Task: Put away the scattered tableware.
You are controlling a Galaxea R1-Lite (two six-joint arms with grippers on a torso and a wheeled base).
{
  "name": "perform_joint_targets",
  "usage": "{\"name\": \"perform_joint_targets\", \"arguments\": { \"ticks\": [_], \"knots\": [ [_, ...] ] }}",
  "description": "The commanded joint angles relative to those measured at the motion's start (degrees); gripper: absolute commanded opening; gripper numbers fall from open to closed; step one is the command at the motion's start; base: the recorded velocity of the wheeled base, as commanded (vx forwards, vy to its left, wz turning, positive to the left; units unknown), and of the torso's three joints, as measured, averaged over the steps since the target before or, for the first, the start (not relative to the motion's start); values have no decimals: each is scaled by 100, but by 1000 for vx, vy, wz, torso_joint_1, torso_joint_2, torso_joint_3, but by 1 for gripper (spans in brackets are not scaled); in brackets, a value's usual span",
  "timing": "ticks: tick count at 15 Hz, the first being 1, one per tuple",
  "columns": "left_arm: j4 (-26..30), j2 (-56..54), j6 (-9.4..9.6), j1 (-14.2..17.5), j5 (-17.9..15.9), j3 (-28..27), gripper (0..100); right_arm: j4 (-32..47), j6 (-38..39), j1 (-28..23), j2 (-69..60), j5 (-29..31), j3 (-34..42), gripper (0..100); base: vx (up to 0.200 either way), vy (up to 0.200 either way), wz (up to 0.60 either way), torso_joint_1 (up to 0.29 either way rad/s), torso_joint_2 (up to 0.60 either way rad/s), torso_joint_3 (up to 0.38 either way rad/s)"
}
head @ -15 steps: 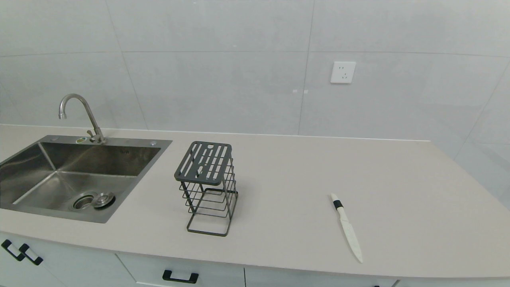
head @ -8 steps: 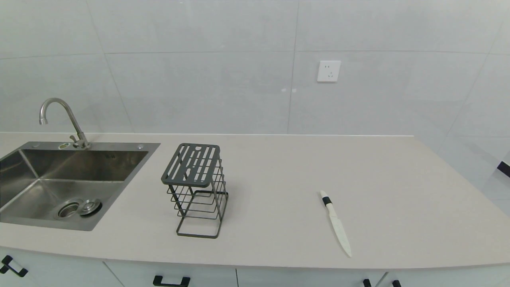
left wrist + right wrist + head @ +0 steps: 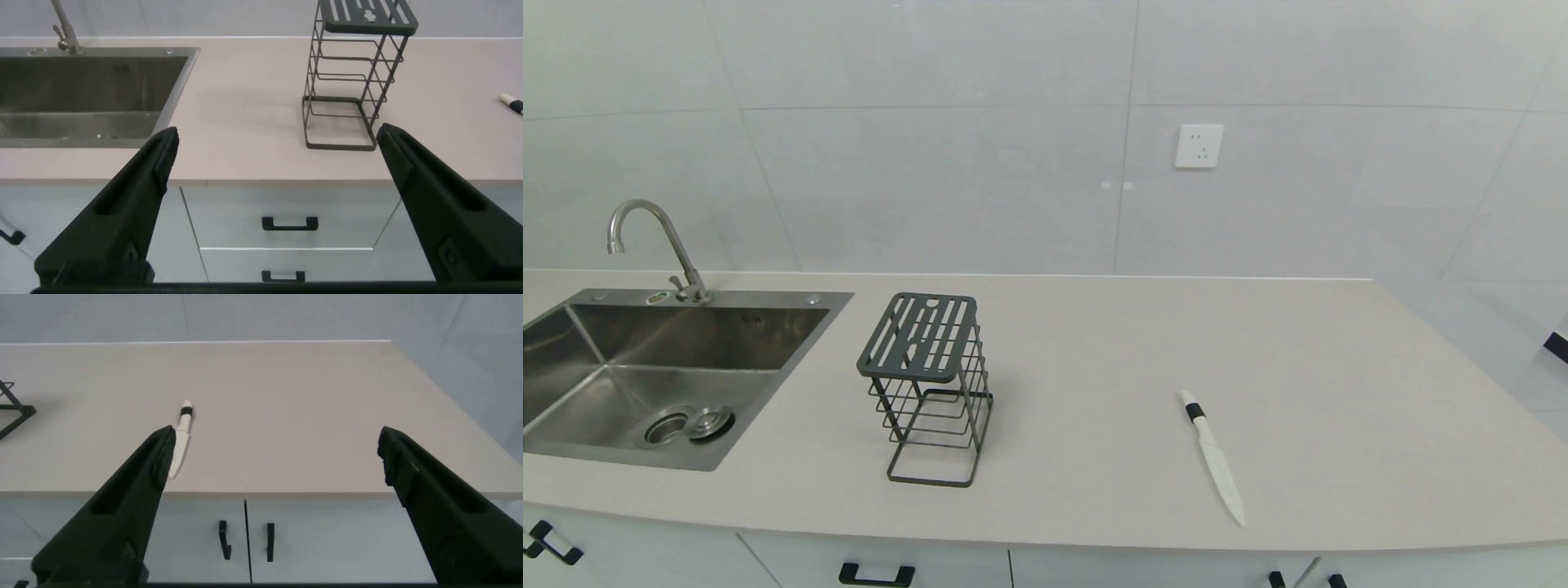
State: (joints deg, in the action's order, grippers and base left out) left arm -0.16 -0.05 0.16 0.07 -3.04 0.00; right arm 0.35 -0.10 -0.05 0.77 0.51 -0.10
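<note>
A slim knife (image 3: 1213,456) lies flat on the pale beige, matte worktop (image 3: 1094,351). Its blade is cream-white and narrows to a point near the front edge. Its white handle, ringed by one black band, points back toward the wall. The knife rests at a slight slant, well apart from the rack (image 3: 925,388) to its left.

The rack is a dark metal frame of thin wire rungs standing upright on a rectangular wire foot. It is capped by a flat plate cut with long parallel slots. It stands between the knife and the sink (image 3: 686,335), near the sink's right rim.

The sink is a rectangular basin of brushed steel set into the worktop, with a round drain in its floor. A curved gooseneck faucet (image 3: 680,253) rises at its back edge.

In the left wrist view, the left claw (image 3: 275,135) shows two broad, black, wedge-shaped fingers (image 3: 122,212) spread wide apart with nothing between them. It sits in front of the cabinet drawers, facing the rack.

The right claw (image 3: 275,434) is likewise spread wide and holds nothing, with the knife beyond its finger (image 3: 122,506).

White cabinet fronts carry black bar handles (image 3: 876,576). Large smooth grey tiles cover the wall, with a square white socket (image 3: 1199,146).
</note>
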Motion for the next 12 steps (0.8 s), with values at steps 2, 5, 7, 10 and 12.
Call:
{"name": "perform_joint_targets", "arguments": {
  "ticks": [2,5,7,10,12],
  "knots": [
    [-2,5,-7,1,-4,0,100,0,10,-4,-77,-7,1,100,0,0,0,0,0,0],
    [-11,5,-7,1,-4,0,100,17,177,-13,-77,-16,1,100,0,0,0,0,0,0],
    [-11,5,2,1,-4,0,100,-519,229,-13,-77,-34,1,100,0,0,0,0,0,0],
    [-11,5,19,1,-4,0,100,-1029,212,-13,-6,-517,-711,100,0,0,0,0,0,0],
    [-2,5,37,1,-13,0,100,-334,177,14,758,-1317,-1405,100,0,0,0,0,0,0]
  ]
}}
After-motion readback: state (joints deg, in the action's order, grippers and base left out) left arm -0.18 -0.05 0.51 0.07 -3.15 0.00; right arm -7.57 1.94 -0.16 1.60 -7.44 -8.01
